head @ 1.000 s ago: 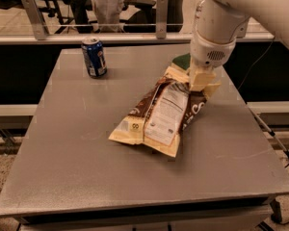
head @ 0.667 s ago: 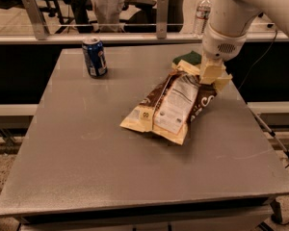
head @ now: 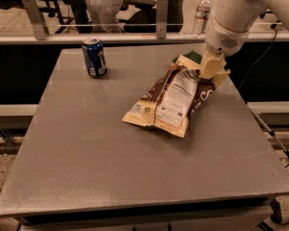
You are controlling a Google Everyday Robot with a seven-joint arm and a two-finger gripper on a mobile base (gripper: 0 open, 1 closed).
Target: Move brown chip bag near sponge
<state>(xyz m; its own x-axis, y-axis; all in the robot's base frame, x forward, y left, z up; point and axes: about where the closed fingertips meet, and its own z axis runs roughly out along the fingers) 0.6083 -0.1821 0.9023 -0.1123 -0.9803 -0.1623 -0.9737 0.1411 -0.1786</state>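
Large crinkly brown chip bag with cream-yellow ends lies diagonally on the matte grey table, right of centre. Its white nutrition label panel faces up; the print can't be read. There is a small dark mark on the near cream corner, also unreadable. The white arm's cream-coloured gripper is opening at the bag's far upper end, which is raised slightly. The dark green-topped sponge peeks out just behind that end, touching or nearly touching it. Blue soda can stands upright far left, well apart, lettering illegible. Clear plastic water bottle sits beyond the table.
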